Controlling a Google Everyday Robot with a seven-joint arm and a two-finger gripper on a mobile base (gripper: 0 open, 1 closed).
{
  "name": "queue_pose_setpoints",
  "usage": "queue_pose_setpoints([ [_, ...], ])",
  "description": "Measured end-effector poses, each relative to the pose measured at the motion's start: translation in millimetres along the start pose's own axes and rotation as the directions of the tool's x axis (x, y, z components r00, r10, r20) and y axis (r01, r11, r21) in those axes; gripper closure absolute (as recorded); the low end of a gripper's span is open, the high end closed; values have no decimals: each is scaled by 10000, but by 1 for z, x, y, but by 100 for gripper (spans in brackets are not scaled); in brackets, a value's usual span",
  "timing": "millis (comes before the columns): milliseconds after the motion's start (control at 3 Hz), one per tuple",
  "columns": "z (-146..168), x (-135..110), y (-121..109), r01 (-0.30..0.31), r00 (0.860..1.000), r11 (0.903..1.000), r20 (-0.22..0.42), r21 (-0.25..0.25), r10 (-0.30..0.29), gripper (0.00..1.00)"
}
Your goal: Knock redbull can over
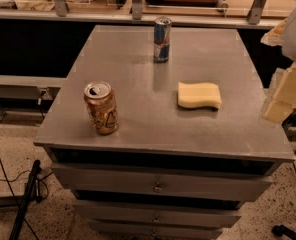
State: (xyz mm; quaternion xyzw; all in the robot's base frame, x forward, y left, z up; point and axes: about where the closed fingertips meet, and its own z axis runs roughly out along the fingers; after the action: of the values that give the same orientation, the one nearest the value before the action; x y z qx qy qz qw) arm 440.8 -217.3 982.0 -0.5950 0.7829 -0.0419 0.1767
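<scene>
The redbull can [161,39] is slim, blue and silver, and stands upright at the far middle of the grey cabinet top [138,104]. My gripper [288,91] shows as cream-coloured blocks at the right edge of the view. It hangs beside the cabinet's right edge, well to the right of the can and nearer the camera, touching nothing.
A wider gold-brown can [101,107] stands upright near the front left. A yellow sponge [199,95] lies right of centre, between my gripper and the redbull can. The cabinet has drawers [158,186] below. A railing and shelves run behind it. Cables lie on the floor at left.
</scene>
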Motion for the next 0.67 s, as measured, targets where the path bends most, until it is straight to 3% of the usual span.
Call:
queue_pose_setpoints([
  [333,4,0,-34,-263,9961,9982,850,534,217,0],
  [667,17,-17,-97,-604,9697,9913,2424,1168,306,0],
])
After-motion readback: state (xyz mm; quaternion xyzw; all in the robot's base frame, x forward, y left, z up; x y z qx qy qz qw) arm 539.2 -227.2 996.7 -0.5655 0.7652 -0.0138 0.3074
